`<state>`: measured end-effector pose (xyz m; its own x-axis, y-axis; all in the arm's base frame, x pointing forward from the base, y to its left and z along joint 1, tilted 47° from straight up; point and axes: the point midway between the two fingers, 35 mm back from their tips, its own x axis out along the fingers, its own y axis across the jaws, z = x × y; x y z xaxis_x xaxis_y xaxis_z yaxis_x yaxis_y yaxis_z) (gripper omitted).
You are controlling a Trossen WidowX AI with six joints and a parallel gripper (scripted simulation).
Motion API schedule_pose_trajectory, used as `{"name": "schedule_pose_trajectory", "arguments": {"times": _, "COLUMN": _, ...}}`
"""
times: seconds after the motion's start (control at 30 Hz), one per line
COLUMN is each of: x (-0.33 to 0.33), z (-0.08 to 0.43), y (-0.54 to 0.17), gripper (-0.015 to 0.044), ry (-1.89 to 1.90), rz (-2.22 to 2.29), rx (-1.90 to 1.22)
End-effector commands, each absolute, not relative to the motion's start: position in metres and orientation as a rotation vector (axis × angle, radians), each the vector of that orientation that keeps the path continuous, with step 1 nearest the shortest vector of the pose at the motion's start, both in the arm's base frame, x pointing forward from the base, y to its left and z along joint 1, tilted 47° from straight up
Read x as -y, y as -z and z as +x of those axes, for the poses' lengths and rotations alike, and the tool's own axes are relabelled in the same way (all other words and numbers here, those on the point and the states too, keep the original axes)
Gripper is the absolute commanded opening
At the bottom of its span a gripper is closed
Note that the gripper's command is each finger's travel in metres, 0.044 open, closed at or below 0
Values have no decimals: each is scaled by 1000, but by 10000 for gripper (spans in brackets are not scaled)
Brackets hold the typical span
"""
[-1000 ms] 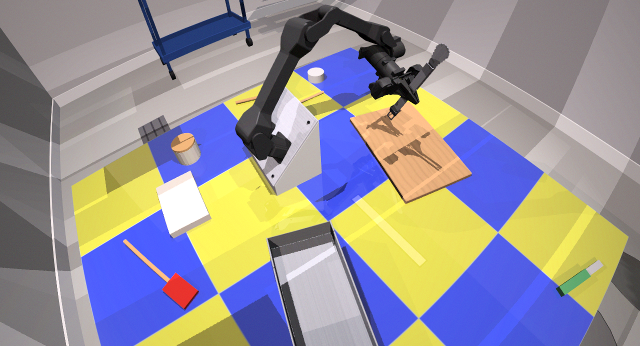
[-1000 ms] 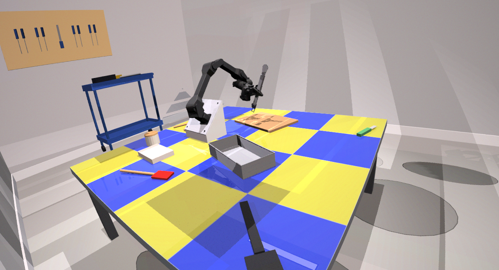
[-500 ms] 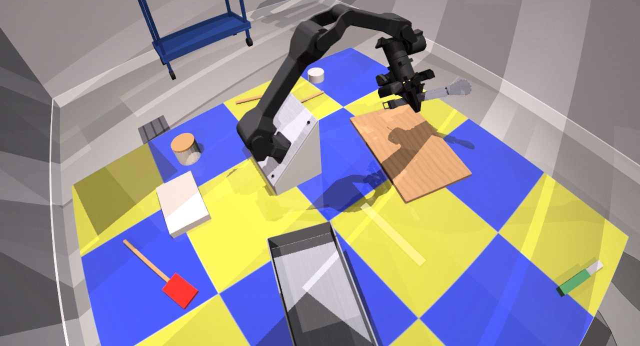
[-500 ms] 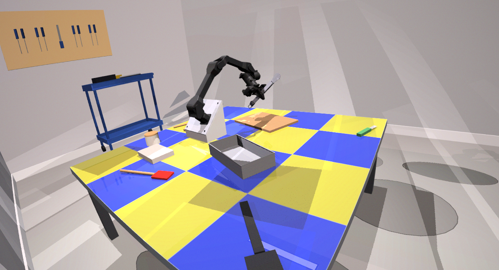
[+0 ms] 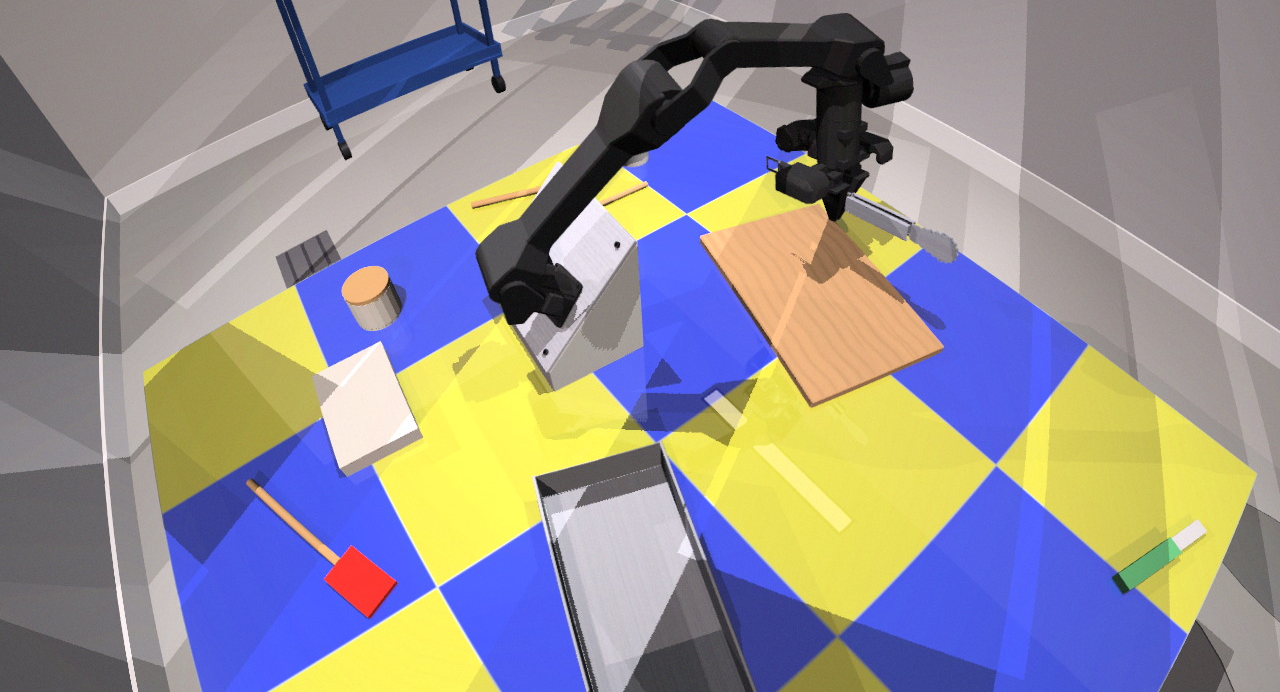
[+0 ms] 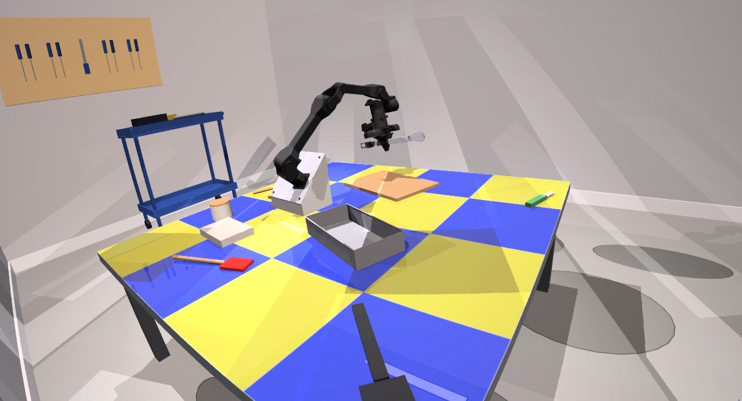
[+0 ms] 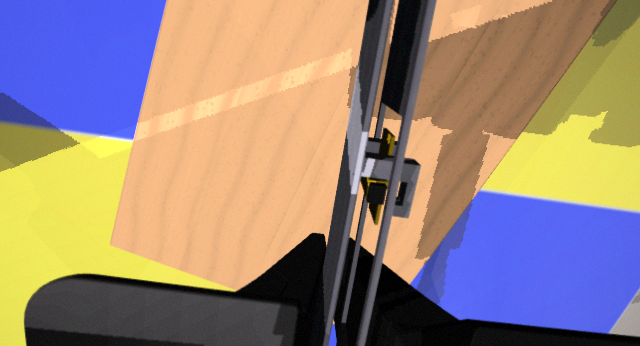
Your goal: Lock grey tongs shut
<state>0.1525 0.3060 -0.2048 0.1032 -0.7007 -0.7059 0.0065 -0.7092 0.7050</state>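
My gripper [image 5: 835,213] [image 6: 385,147] [image 7: 328,248] points down above the far part of the wooden board [image 5: 805,352] [image 6: 399,192] [image 7: 220,161]. It is shut on the grey tongs [image 5: 881,219] [image 6: 403,139]. They hang clear above the board, roughly level, with the scalloped tips out to the right in the top and exterior views and the hinge end on the left. In the wrist view the tongs' two arms lie close together with a narrow gap. Whether the lock inside the hinge is engaged cannot be seen. The roasting tin [image 5: 608,475] [image 6: 381,250] is empty.
A sloped white arm base [image 6: 303,207] stands left of the board. A white block [image 5: 366,406], a lidded jar [image 5: 374,307] and a red spatula [image 5: 359,580] lie further left. A green-handled tool [image 5: 1148,565] lies right, and a black tool [image 6: 369,341] at the front.
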Motion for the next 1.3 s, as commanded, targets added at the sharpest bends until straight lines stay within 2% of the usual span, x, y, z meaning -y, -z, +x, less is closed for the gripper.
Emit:
{"name": "schedule_pose_trajectory", "arguments": {"times": 0.0, "x": -310, "z": 151, "y": 202, "gripper": -150, "ry": 1701, "rz": 1812, "rx": 673}}
{"name": "schedule_pose_trajectory", "arguments": {"times": 1.27, "x": -278, "z": 152, "y": 242, "gripper": -150, "ry": 1743, "rz": 1817, "rx": 662}}
